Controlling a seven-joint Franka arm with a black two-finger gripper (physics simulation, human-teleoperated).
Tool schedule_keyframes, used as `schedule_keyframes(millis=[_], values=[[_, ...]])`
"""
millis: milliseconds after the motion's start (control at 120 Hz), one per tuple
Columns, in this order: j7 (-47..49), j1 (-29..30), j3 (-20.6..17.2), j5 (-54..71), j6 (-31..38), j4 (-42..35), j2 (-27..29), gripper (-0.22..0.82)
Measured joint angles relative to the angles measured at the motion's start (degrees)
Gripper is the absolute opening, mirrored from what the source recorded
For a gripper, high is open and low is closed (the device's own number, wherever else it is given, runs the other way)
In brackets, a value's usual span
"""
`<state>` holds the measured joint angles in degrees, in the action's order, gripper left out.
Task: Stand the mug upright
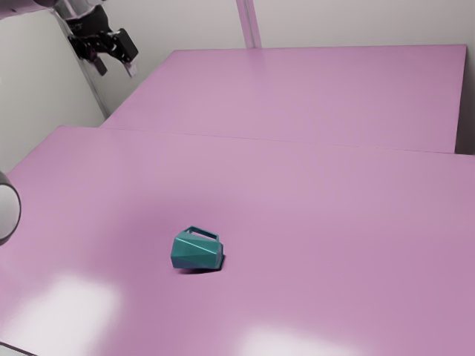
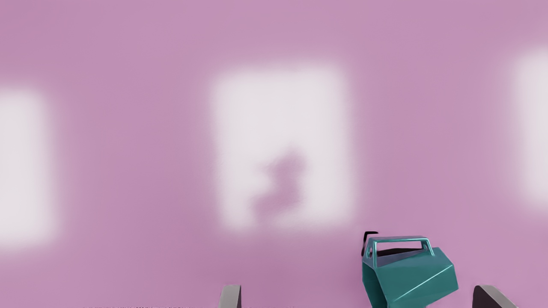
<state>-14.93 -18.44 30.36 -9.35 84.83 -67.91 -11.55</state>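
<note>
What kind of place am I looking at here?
Probably a simulated robot test room rather than a lived-in kitchen: a robot arm's black end effector hangs above a glossy pink table, a plain, angular teal mug lies on its side there, and pale walls stand behind.

We saw glossy pink table [image 1: 334, 215], pale light patches [image 1: 70, 315] on its surface. Directly on it we found teal faceted mug [image 1: 197, 254], lying on side, handle [image 2: 400, 239] raised.

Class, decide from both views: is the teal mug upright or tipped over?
Tipped over: the mug lies on its side on the pink table, its handle uppermost.
</note>
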Motion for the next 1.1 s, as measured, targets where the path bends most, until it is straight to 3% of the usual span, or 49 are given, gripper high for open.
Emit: schedule_keyframes(millis=[200, 275, 408, 625, 725, 842, 1100], values=[[-1.15, -2.32, 0.36, -1.30, -2.48, -4.32, 1.25, 0.59], [-1.03, -2.16, -0.37, -2.43, 0.04, -13.31, 4.99, 0.59], [-0.26, 4.82, -2.07, -8.99, 5.52, -30.24, 10.64, 0.59], [-2.85, 17.51, -1.60, -23.31, 12.10, -49.88, 10.12, 0.59], [-6.00, 20.73, -1.44, -26.67, 14.15, -56.54, 9.62, 0.59], [-10.04, 18.35, -1.50, -31.36, 16.81, -63.02, 9.68, 0.59], [-18.90, 7.82, -1.64, -46.40, 19.14, -67.23, 9.50, 0.58]])
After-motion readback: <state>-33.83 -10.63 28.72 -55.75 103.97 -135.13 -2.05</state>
